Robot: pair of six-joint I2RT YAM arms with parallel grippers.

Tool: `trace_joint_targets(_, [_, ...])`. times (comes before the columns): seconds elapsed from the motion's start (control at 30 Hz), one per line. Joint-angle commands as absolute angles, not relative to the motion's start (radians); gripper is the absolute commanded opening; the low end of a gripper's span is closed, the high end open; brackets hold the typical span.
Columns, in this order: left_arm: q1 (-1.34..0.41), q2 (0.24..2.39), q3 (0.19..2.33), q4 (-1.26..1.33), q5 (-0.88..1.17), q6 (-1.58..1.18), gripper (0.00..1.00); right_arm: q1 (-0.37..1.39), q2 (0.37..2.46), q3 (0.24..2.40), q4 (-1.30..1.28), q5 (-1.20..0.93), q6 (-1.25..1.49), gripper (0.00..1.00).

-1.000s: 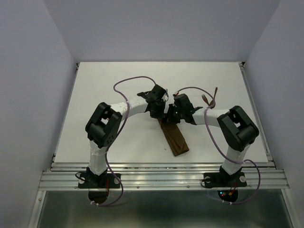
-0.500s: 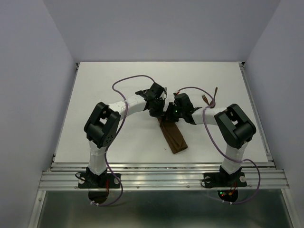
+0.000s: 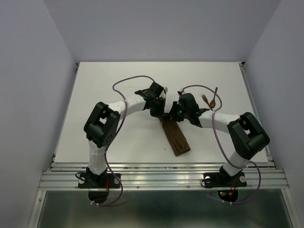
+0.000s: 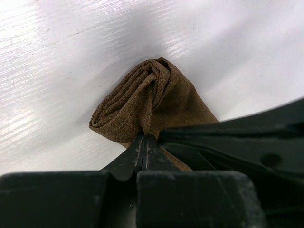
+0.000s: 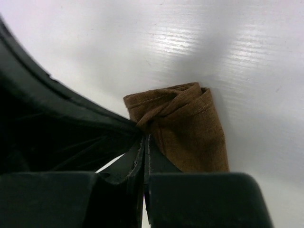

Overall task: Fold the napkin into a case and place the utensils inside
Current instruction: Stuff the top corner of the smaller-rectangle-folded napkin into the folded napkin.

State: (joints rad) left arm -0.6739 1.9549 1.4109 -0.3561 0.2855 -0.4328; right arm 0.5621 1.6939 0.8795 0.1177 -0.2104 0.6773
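Where the two arms meet over the middle of the white table (image 3: 95,80), the case (image 3: 176,140) lies as a narrow dark brown strip. It runs from under the grippers toward the near edge and slants to the right. The left gripper (image 3: 159,113) and the right gripper (image 3: 170,115) sit side by side at its far end.

From the left wrist, the left gripper's (image 4: 144,138) fingers are pressed together on a fold of the cloth (image 4: 156,99), which bunches into rounded layers just beyond the tips. From the right wrist, the right gripper (image 5: 144,137) is likewise pinched tight on the case's (image 5: 190,128) end, with the layers rolled over at the top.

The utensils (image 3: 210,97), a fork and a spoon, lie on the table to the right of the grippers, apart from the cloth and behind the right forearm.

The table is matte white. Up close it shows fine parallel streaks (image 4: 71,47) and soft grey shadows around the cloth (image 5: 247,47).

Pale lilac-grey walls close it in at the back (image 3: 161,28), the left (image 3: 28,95) and the right (image 3: 285,71).

A ribbed aluminium rail (image 3: 161,178) runs along the near edge and carries both arm bases. Below it is a dull grey panel (image 3: 156,209).

Purple cables (image 3: 126,83) loop above each arm.
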Motion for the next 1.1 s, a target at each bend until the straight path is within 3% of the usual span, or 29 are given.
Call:
trace_joint_targets(0.0, [-0.681,1.940,1.447,-0.337,0.324,-0.430,0.00,0.571,1.586,0.856,0.078,-0.167,0.624,0.03])
trace_joint_targets(0.3, [-0.680,1.944,1.448,-0.334,0.337,-0.437,0.00,0.580,1.513,0.764,0.002,-0.184,0.615,0.02])
trace_joint_targets(0.57, [-0.680,1.953,1.436,-0.327,0.350,-0.446,0.00,0.589,1.652,0.762,0.139,-0.293,0.644,0.01])
trace_joint_targets(1.03, [-0.684,1.985,1.448,-0.336,0.373,-0.471,0.00,0.589,1.729,0.834,0.078,-0.149,0.724,0.01])
trace_joint_targets(1.07, [-0.684,1.988,1.456,-0.345,0.358,-0.465,0.12,0.589,1.727,0.838,0.078,-0.140,0.724,0.01])
